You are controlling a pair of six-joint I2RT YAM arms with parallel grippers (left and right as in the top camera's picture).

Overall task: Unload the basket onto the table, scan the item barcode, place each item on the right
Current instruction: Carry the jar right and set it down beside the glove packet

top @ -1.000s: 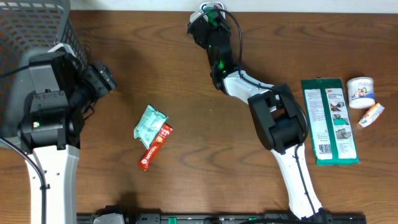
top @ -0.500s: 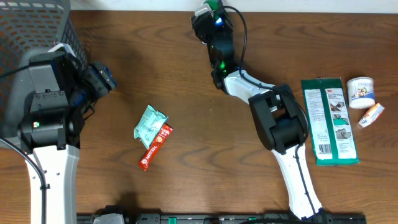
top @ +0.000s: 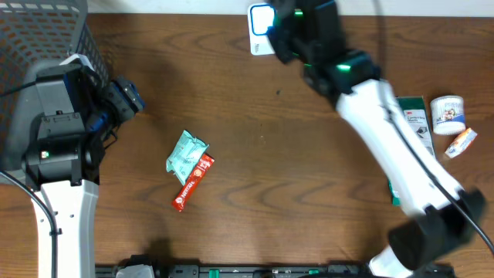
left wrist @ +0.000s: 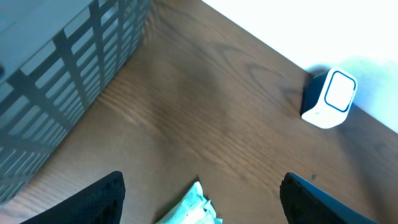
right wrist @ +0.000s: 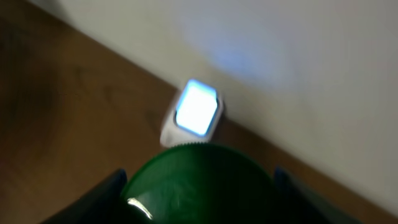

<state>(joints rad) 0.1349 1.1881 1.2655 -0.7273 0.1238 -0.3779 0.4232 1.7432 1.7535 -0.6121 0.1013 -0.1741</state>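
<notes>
The scanner point(top: 262, 28), a small white box with a blue-lit face, stands at the table's far edge; it also shows in the right wrist view point(right wrist: 194, 112) and the left wrist view point(left wrist: 329, 98). My right gripper point(right wrist: 199, 193) is shut on a round dark-green item point(right wrist: 199, 183), held just in front of the scanner. From overhead, the right gripper point(top: 293, 31) is blurred, just right of the scanner. My left gripper point(left wrist: 199, 208) stands open beside a grey basket, with nothing between its fingers point(left wrist: 93, 202).
A grey mesh basket point(top: 38, 31) fills the far left corner. The mint packet point(top: 186, 154) and a red bar point(top: 193, 181) lie mid-table. At the right lie a green flat pack point(top: 417, 116), a white tub point(top: 448, 114) and a small tube point(top: 461, 143).
My right arm has swung out from a folded pose to a long stretch. Its gripper shifted right, uncovering the scanner's lit face. The left arm has stayed put.
</notes>
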